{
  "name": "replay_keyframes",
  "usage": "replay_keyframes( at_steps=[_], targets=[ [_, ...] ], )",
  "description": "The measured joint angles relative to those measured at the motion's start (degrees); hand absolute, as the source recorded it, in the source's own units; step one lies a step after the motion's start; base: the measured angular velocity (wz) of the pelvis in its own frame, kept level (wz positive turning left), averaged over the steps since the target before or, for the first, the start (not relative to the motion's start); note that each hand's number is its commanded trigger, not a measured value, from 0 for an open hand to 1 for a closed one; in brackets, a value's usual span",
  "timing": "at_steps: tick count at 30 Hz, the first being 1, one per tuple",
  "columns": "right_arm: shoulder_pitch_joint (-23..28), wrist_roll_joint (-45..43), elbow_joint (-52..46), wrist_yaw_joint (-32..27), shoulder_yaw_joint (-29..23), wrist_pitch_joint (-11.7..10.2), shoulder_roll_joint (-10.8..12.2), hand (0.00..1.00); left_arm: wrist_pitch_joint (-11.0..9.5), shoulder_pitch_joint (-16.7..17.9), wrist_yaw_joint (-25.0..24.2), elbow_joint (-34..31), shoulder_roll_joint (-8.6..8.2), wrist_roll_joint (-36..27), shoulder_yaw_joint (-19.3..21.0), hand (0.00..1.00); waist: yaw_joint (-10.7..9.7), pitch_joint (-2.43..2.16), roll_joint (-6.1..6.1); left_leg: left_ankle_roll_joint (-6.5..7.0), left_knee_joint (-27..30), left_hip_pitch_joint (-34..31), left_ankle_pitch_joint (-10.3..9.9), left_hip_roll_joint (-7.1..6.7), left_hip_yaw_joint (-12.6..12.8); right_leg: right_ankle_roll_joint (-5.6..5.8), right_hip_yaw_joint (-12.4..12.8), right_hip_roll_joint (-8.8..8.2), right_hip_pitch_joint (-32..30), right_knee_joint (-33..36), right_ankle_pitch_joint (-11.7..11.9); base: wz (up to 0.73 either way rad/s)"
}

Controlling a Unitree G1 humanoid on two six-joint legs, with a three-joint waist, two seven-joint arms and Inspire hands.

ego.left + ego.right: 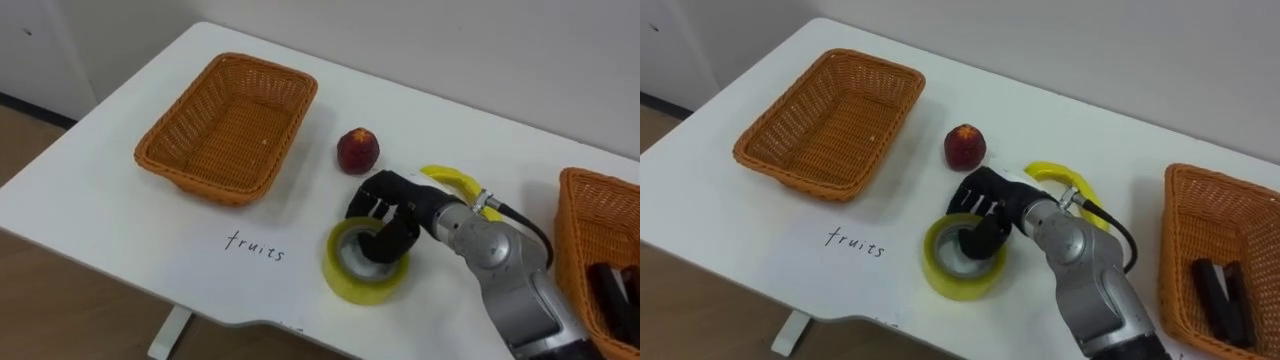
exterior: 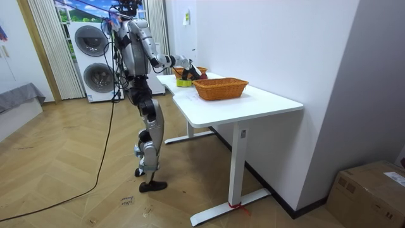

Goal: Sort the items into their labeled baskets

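Yellow tape roll [image 1: 340, 274] lies flat on the white counter [image 1: 120, 220], close to the near edge, roughly midway between the two baskets. The right hand [image 1: 392, 208] is on it. I see dark fingers [image 1: 384, 246] curled over the far rim and down into the core, so I log the hand as hooked closed around the roll's wall. The roll's underside looks to be on the counter.

Just behind the hand is a banana [image 1: 452, 180], partly hidden by the wrist. I cannot tell whether they touch. A red round fruit [image 1: 357, 150] sits near the hand's far left side, apart from both roll and banana.

To the left is a wicker basket [image 1: 225, 130], nothing inside, with a handwritten word [image 1: 256, 247] on the counter in front of it. To the right, a second wicker basket [image 1: 1180, 230] holds a few dark oblong items [image 1: 1218, 297].

In the room view, the robot stands upright at the counter's long side on the room view's left, one arm reaching over the top, with stacked laundry machines [image 2: 95, 57] behind it.
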Motion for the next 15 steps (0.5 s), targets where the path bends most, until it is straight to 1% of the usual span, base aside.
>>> replay_keyframes(
  at_steps=[7, 9, 11, 15],
  targets=[
    [0.0, -0.1, 0.0, 0.4, 0.0, 0.2, 0.0, 1.00, 0.0, 0.0, 0.2, 0.1, -0.01, -0.1, 0.1, 0.00, 0.0, -0.04, -0.08, 0.00, 0.0, 0.1, 0.0, 0.01, 0.3, 0.00, 0.3, 0.01, 0.0, 0.0, 0.0, 0.00],
    [0.0, -0.1, 0.0, 0.4, -0.1, 0.1, 0.0, 1.00, -0.3, 0.0, 0.4, 0.5, 0.00, -0.3, 0.1, 0.00, -0.1, -0.06, -0.10, 0.00, 0.0, 0.1, 0.0, -0.01, 0.3, 0.00, 0.7, 0.03, 0.0, 0.0, 0.0, 0.00],
    [0.0, 0.1, 0.0, 0.6, -0.6, -0.3, -0.2, 1.00, -1.0, 0.0, 0.4, 1.4, 0.00, -0.2, 0.3, 0.00, -0.2, -0.06, -0.11, 0.01, 0.0, 0.1, 0.0, -0.03, 0.4, 0.00, 0.8, 0.03, 0.0, 0.0, 0.0, 0.00],
    [0.1, 1.4, -0.3, 0.6, -0.7, -0.4, -0.7, 1.00, -1.2, 0.0, 0.4, 2.3, -0.01, -0.2, 1.3, 0.00, -0.4, -0.05, -0.11, 0.03, 0.1, 0.1, 0.0, -0.03, 0.4, 0.00, 0.8, 0.01, 0.0, 0.0, 0.0, 0.00]
  ],
)
